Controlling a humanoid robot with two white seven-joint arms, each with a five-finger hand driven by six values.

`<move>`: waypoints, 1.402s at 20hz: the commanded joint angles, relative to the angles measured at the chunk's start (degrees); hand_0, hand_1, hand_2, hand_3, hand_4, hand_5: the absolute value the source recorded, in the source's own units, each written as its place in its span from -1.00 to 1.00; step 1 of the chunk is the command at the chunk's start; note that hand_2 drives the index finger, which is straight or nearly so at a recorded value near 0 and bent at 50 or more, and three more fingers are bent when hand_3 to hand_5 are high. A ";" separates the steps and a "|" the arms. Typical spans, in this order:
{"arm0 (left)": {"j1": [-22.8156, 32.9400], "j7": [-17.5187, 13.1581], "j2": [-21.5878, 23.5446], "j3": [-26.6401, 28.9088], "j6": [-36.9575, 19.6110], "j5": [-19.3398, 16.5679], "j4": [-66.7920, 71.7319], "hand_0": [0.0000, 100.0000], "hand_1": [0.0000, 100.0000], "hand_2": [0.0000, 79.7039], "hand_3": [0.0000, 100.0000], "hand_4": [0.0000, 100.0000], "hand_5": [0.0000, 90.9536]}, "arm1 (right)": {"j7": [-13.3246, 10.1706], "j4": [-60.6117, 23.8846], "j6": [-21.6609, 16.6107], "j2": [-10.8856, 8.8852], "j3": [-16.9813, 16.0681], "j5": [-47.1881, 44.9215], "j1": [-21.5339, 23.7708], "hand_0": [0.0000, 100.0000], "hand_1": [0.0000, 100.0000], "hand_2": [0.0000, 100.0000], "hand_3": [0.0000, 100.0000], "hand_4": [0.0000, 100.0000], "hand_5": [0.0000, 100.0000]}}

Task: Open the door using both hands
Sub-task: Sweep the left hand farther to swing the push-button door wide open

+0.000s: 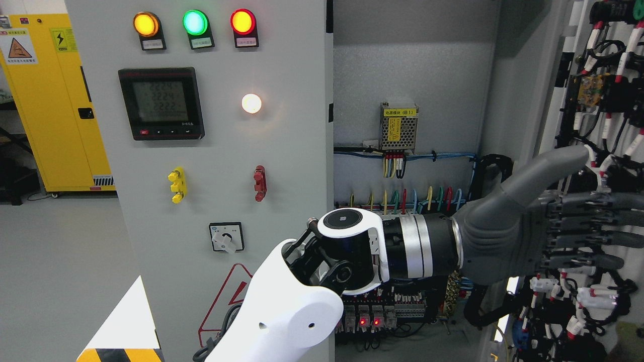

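The grey electrical cabinet has a closed left door carrying three lamps, a meter and switches. Its right door stands swung wide open at the picture's right, and the wired inner face shows. My left arm comes in at the bottom left of the middle and reaches across the opening. My left hand lies flat against the inner face of the right door, with its fingers stretched out and the thumb raised, holding nothing. My right hand is out of sight.
The open cabinet interior shows a small power supply, coloured wires and terminal blocks with red lights lower down. A yellow safety cabinet stands at the far left on grey floor. A white, hazard-striped corner pokes in at the bottom left.
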 commanded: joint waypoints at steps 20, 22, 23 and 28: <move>-5.50 -0.34 -1.51 -7.73 -4.84 2.62 8.32 -1.00 -0.91 -0.93 -0.92 -0.96 -1.00 | -0.01 -0.04 -0.10 -1.76 0.00 -0.07 -0.18 -0.57 -0.88 -1.00 -1.00 -1.00 -1.00; -5.76 -0.34 -1.42 -7.64 -4.84 2.62 7.88 -1.00 -0.91 -0.93 -0.90 -0.96 -1.00 | -0.01 -0.04 -0.10 -1.76 0.00 -0.07 -0.18 -0.57 -0.88 -1.00 -1.00 -1.00 -1.00; -5.76 -0.34 -1.34 -7.38 -4.76 2.62 7.44 -1.00 -0.91 -0.93 -0.90 -0.95 -1.00 | -0.01 -0.04 -0.10 -1.84 0.09 0.02 -0.18 -0.57 -0.88 -1.00 -1.00 -1.00 -1.00; -4.97 -0.08 -1.16 -0.45 -1.95 2.36 4.37 -1.00 -0.90 -0.91 -0.89 -0.94 -1.00 | -0.01 0.04 -0.01 -1.85 0.09 0.02 -0.18 -0.57 -0.88 -1.00 -1.00 -1.00 -1.00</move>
